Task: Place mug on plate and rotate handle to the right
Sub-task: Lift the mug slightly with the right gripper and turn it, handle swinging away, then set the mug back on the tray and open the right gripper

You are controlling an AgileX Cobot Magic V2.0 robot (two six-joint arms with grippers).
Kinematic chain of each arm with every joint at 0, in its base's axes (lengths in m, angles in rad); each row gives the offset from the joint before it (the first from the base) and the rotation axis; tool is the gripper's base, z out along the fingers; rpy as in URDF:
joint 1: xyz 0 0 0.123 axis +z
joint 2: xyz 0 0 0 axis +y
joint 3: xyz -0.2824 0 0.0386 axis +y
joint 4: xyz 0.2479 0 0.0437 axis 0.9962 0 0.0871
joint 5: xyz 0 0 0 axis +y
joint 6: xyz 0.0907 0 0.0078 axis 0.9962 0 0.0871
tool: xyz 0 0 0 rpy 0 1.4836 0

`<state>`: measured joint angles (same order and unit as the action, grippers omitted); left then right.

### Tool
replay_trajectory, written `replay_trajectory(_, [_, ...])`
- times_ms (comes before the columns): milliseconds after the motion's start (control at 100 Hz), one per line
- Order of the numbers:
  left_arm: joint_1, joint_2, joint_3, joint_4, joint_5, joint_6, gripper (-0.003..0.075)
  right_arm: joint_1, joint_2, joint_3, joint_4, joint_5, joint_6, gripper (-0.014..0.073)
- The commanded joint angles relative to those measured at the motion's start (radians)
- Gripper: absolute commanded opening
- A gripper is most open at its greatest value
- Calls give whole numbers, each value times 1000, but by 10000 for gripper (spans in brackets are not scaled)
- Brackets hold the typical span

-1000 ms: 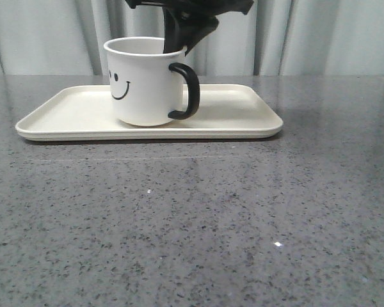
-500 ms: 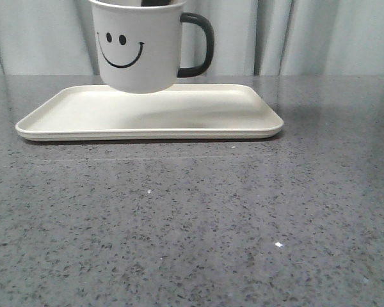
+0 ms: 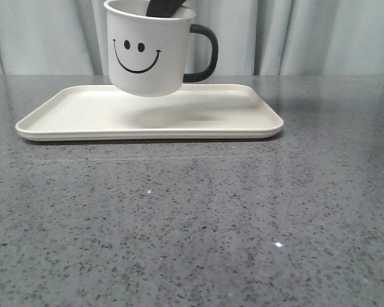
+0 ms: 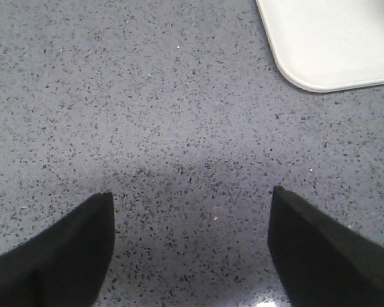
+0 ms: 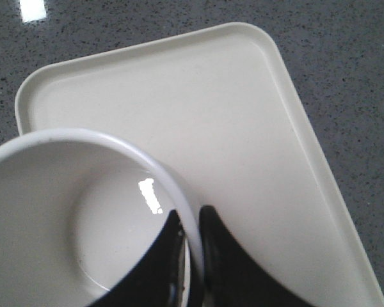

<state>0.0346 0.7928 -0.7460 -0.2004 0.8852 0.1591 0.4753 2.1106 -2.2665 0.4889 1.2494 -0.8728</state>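
Grey table (image 3: 192,217): one plate (image 3: 70,109), one mug (image 3: 150,48) gripped by right hand (image 5: 191,224); left hand (image 4: 192,243) open.

The right gripper (image 5: 191,240) pinches the mug (image 5: 70,211) by its white rim, one finger inside and one outside. Beneath lies the cream plate (image 5: 243,141) on the speckled grey bench (image 5: 345,57).

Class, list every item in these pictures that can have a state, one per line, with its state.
mug: lifted clear above the plate, upright, smiley facing the camera
handle: pointing right
plate: flat on the table, nothing resting on it
right claw: shut on the mug's rim
left claw: open, holding nothing, over the table
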Motion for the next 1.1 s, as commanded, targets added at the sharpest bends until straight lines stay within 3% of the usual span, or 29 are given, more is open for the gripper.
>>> replay_trajectory(0, [2, -6, -27, -14, -45, 2, 494, -2, -60, -40, 24, 86, -24, -62])
replay_trajectory(170, [2, -6, -27, -14, -45, 2, 494, -2, -60, -38, -37, 86, -24, -62])
replay_trajectory(1090, [2, -6, -27, -14, -45, 2, 494, 11, -2, -36, -31, 87, -24, -62])
